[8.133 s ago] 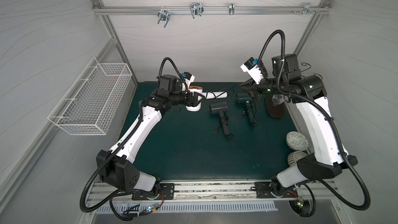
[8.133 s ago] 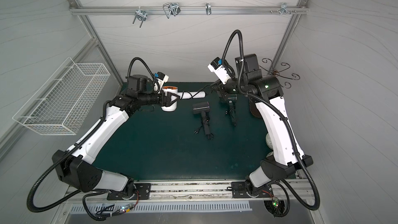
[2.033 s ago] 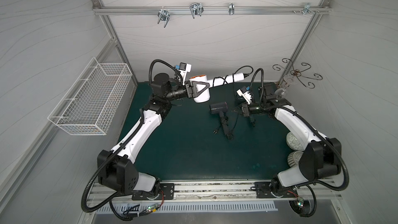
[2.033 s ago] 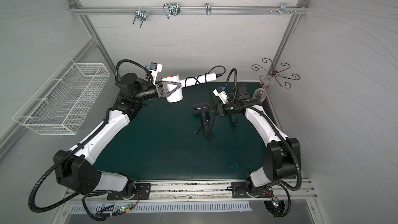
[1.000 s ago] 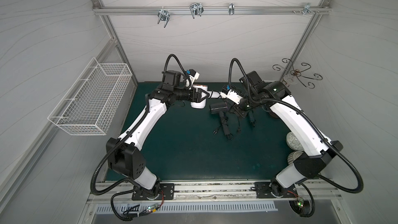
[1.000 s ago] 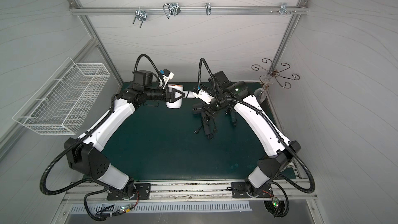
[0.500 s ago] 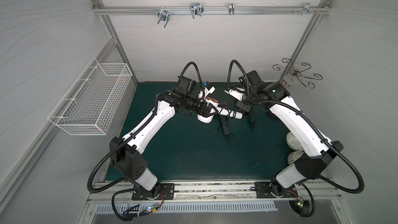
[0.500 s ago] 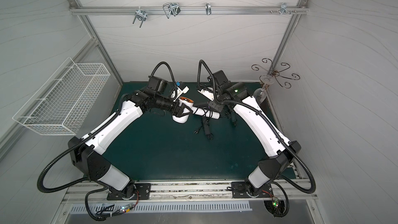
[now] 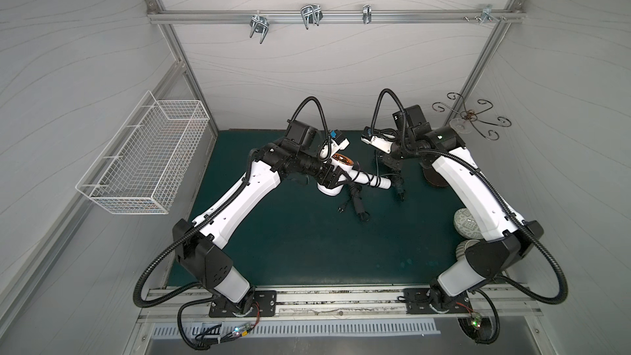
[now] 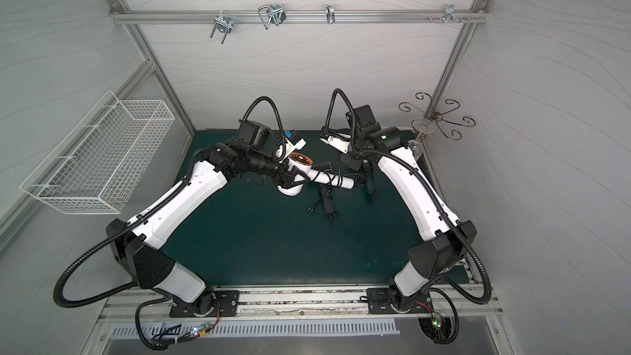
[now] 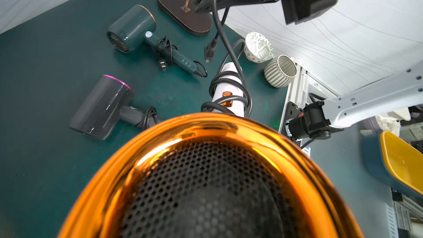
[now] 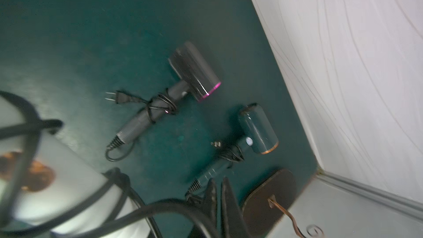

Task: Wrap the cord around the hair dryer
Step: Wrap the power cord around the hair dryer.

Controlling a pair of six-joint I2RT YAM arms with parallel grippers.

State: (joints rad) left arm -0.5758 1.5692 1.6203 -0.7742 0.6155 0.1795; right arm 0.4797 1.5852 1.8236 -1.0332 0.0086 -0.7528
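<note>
My left gripper (image 9: pixel 336 179) is shut on the barrel of the white hair dryer (image 9: pixel 370 179), holding it above the middle of the green mat with the handle pointing right. Its copper grille (image 11: pixel 206 179) fills the left wrist view and hides my left fingers. The black cord (image 11: pixel 229 49) coils a few turns round the white handle (image 11: pixel 226 81), then rises to my right gripper (image 12: pixel 219 184), which is shut on it just behind the handle's end (image 10: pixel 355 162). The plug (image 11: pixel 209 51) dangles free.
Under the held dryer lie a dark grey dryer with a pink ring (image 11: pixel 103 106) and a green dryer (image 11: pixel 132 28), both with their cords wrapped. A brown oval stand base (image 11: pixel 185 12), a patterned bowl (image 11: pixel 258 46) and a ribbed cup (image 11: pixel 280 70) sit at the right. A wire basket (image 9: pixel 146 158) hangs on the left wall.
Over the last second my left arm carried the white dryer back and rightward over the grey dryer, its handle swinging toward me. My right gripper stayed shut on the cord near the handle's end.
</note>
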